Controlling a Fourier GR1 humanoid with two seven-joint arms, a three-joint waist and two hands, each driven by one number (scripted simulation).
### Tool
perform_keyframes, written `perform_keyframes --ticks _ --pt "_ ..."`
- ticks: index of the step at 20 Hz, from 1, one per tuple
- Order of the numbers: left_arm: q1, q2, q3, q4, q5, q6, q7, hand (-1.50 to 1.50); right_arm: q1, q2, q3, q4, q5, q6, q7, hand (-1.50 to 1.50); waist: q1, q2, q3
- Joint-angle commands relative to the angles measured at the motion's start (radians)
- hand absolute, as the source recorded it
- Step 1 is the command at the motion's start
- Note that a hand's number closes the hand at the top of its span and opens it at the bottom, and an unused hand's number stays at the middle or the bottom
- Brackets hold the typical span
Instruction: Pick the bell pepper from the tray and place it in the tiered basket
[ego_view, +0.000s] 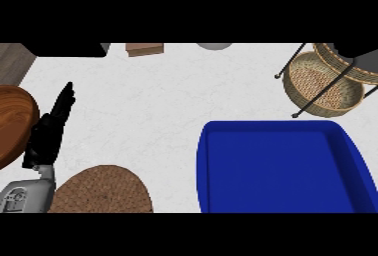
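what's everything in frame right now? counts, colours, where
tray: 1, blue, lower right of the counter, nothing visible inside
tiered basket: 1, woven tan with a black wire frame, upper right, no pepper visible in the tier that shows
woven mat: 1, brown, round, bottom left centre
wooden plate: 1, brown, left edge, partly cut off
small box: 1, reddish brown, top centre, cut off
grey round object: 1, top centre, mostly cut off, cannot tell what it is
dark object: 1, black, top left, cut off
counter: 1, white, marbled
bell pepper: 0 visible
left hand: 1, black on a grey forearm, left side, fingers straight, holding nothing
right hand: not in view
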Motion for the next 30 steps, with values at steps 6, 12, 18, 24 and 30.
perform_keyframes --ticks 6,12,18,24,30 --pt "0.003 -0.017 -0.008 -0.012 0.003 -0.016 0.013 0.0 -0.07 -0.038 -0.075 0.332 -0.064 -0.016 -0.241 1.5 0.014 0.003 0.001" --pt "-0.005 -0.016 0.009 0.011 -0.004 0.002 -0.012 0.0 -0.035 -0.03 -0.136 0.399 -0.136 0.078 -0.223 1.5 0.011 0.003 0.0" --pt "-0.016 -0.022 -0.008 -0.006 -0.01 -0.01 0.009 0.0 -0.041 -0.013 -0.194 0.516 -0.168 0.029 -0.251 -1.5 0.013 0.005 0.001" --pt "-0.005 -0.044 -0.015 0.014 -0.037 0.018 -0.012 0.0 -0.035 0.023 -0.298 0.512 -0.283 -0.073 -0.331 -1.5 -0.003 -0.001 0.0" --pt "-0.004 0.009 0.038 0.006 0.009 -0.038 -0.004 0.0 -0.083 -0.071 -0.362 0.465 -0.358 -0.045 -0.307 -1.5 -0.009 -0.005 0.0"
